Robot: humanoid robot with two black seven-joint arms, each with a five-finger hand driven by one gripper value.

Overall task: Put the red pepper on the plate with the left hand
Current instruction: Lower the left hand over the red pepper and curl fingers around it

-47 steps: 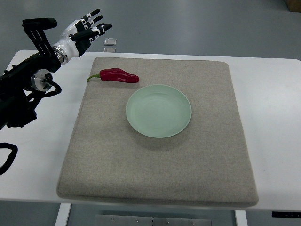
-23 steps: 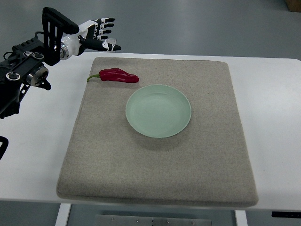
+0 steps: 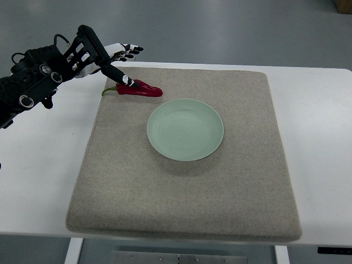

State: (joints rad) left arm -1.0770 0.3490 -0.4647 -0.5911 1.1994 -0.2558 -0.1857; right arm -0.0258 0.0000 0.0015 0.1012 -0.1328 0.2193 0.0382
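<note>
Since the earlier frames, the left hand [image 3: 120, 59] has come lower and nearer to the pepper [image 3: 138, 88], dropping from above the table's far edge to the mat's far-left corner. Top view: the left arm enters from the left edge and reaches toward the mat [image 3: 187, 220]. Fingers [image 3: 132, 50] are spread open and extended over the mat's far edge; they hold nothing. One dark digit points down at the pepper's middle, and its tip lies on or just above the red body; contact cannot be confirmed. The pepper lies flat on the mat, far-left of the plate [image 3: 185, 130], with its green stem pointing left and its body apart from the plate rim. The plate is pale green and sits near the mat's centre. The mat rests on a white table [image 3: 324, 137].
</note>
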